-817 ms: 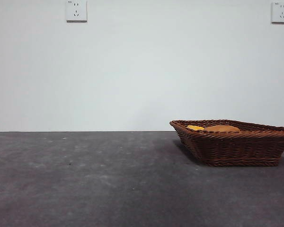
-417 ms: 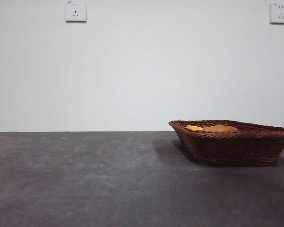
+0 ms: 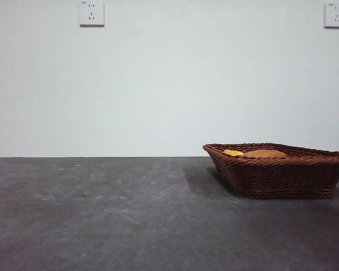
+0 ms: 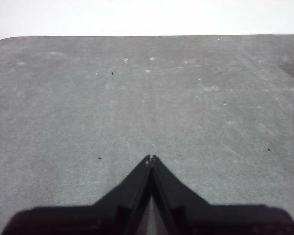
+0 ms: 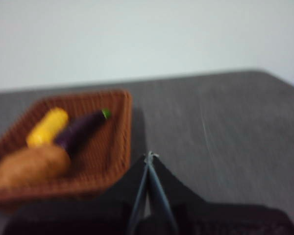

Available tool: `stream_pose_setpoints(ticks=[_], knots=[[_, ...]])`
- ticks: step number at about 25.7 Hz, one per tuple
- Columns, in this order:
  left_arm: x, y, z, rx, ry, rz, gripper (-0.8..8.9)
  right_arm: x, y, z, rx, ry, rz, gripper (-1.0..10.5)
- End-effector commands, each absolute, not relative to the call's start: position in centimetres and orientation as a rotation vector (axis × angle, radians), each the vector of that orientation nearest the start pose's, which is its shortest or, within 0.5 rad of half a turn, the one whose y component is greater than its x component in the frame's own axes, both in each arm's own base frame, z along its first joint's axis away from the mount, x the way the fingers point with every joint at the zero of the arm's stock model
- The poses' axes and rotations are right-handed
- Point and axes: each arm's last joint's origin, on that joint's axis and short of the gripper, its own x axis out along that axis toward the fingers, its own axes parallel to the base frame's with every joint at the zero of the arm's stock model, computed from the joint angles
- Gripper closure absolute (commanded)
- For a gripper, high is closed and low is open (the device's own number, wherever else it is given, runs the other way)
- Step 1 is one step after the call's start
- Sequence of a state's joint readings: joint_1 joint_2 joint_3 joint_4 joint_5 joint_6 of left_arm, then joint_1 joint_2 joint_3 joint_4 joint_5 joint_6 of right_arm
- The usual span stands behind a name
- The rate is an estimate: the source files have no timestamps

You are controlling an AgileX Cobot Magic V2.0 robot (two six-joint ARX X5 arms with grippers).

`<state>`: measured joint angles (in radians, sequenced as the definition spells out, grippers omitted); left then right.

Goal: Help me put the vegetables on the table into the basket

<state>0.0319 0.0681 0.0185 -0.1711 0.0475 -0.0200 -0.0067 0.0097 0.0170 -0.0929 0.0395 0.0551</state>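
Observation:
The brown wicker basket (image 3: 282,175) stands on the dark grey table (image 3: 101,214) at the right. Over its rim I see the top of the yellow corn cob (image 3: 233,152) and the brown potato (image 3: 264,153). The right wrist view shows the basket (image 5: 115,147) holding the corn (image 5: 47,127), the purple eggplant (image 5: 81,130) and the potato (image 5: 32,166). My right gripper (image 5: 149,155) is shut and empty, beside the basket. My left gripper (image 4: 150,158) is shut and empty over bare table (image 4: 137,98).
A white wall stands behind the table, with two sockets (image 3: 91,12) high up. The table's far edge and a rounded corner (image 4: 10,41) show in the left wrist view.

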Motion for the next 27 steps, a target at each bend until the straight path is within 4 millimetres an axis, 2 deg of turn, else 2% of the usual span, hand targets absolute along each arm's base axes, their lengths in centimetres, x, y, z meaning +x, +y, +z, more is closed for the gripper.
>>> stream_pose_setpoints(ticks=[1,27], knots=[[9.90,0.19,14.49,-0.035,0.225,-0.015,8.16,9.59,-0.26,15.12,0.040,0.165,-0.076,9.5],[9.92,0.19,14.46,-0.035,0.229,-0.015,8.16,9.57,-0.27,15.05,0.046,0.174,-0.080,9.5]])
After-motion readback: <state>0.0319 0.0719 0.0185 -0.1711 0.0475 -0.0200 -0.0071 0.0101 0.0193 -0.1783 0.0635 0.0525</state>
